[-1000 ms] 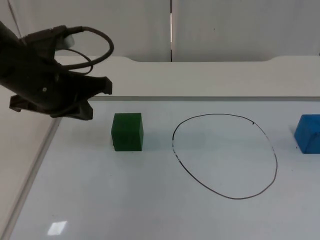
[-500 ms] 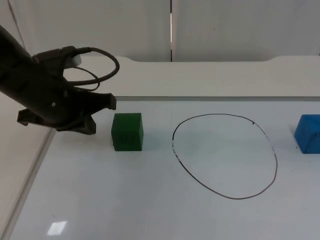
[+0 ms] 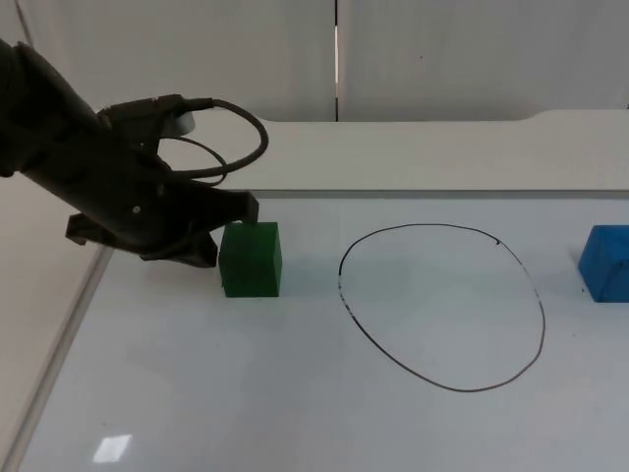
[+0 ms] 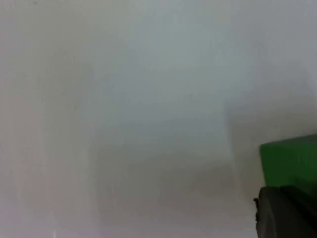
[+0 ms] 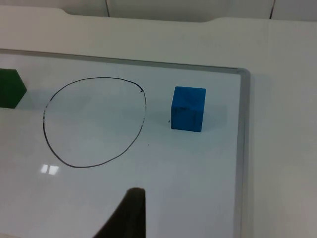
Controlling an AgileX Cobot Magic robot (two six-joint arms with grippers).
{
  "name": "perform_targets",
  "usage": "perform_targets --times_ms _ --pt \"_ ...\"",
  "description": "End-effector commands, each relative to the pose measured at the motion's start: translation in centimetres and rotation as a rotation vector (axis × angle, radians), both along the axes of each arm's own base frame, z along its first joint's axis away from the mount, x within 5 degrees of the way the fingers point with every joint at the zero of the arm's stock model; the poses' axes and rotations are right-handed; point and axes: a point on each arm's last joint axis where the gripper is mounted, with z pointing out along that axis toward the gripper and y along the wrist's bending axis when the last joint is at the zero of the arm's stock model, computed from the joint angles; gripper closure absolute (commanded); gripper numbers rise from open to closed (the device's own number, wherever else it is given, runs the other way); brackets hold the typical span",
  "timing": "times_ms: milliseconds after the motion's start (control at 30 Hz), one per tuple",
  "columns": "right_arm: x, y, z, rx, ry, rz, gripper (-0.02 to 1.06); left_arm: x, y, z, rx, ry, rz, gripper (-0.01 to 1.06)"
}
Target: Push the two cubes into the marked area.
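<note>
The left gripper [image 3: 231,221] sits low at the left of the top view, right against the outer side of the green cube [image 3: 251,259], on the face turned away from the marked area [image 3: 441,307]. That placement suits a shove: with the cube between gripper and ring, a straight sweep toward the frame's right would carry it over the drawn line. The jaws are together; the left wrist view gives one dark fingertip [image 4: 287,212] touching the green cube's edge.

The blue cube [image 3: 605,262] rests at the far right edge of the top view, outside the ring, well apart from the green one. The right gripper [image 5: 130,213] waits above the tabletop [image 3: 295,393], looking down on ring and blue cube; its jaws' state I cannot tell. Both cubes lie outside the ring, so neither push is yet done.
</note>
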Motion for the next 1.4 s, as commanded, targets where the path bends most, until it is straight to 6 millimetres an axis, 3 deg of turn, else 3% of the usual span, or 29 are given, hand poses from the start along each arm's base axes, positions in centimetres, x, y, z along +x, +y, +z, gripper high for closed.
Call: perform_targets --times_ms 0,500,867,1367 --pt "0.1 0.0 -0.1 -0.009 -0.005 -0.004 -0.01 0.1 -0.3 0.0 0.002 -0.014 0.006 1.05" --pt "0.1 0.0 -0.1 -0.009 -0.005 -0.004 -0.01 0.1 -0.3 -0.4 0.004 -0.004 0.013 1.05" --pt "0.1 0.0 -0.1 -0.009 -0.005 -0.004 -0.01 -0.4 -2.5 -0.5 0.036 -0.051 -0.037 1.05" --pt "0.1 0.0 -0.1 -0.009 -0.005 -0.004 -0.01 -0.7 -3.0 -0.5 0.007 -0.019 -0.04 1.05"
